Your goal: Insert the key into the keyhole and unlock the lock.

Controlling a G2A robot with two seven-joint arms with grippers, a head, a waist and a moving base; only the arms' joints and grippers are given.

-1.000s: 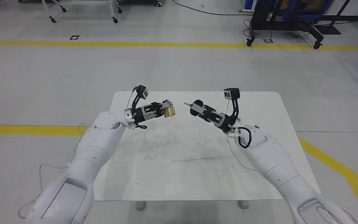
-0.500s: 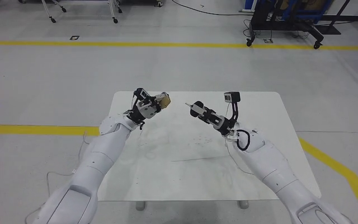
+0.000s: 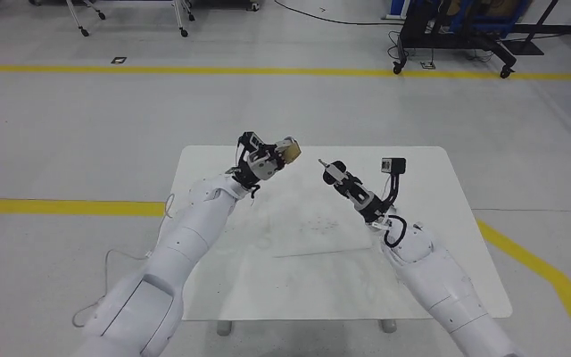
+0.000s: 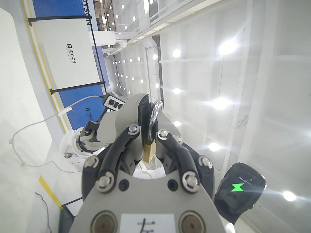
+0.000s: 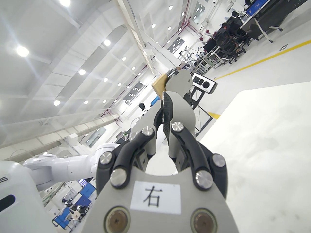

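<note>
Above the tabletop, near its 12 o'clock edge, both arms are holding their pieces up in the air, so the pick-up part of the job is looking done. The left fingers are clenching the brass lock. In the left wrist view the silver shackle is showing between the two pads, and I cannot tell whether it is latched.

The right fingers are pressing together almost pad to pad on the key. Its thin blade is poking out past the tips toward 10 o'clock in the top view. The lock is hanging at about 10 o'clock from the blade tip, near it but not touching, with a clear gap between the two.

So the key is not yet going into the lock, and I cannot tell whether the blade is lining up with the opening. What is remaining, as I judge it, is closing that gap, sliding the blade in, turning it, and getting the shackle to spring free.
</note>
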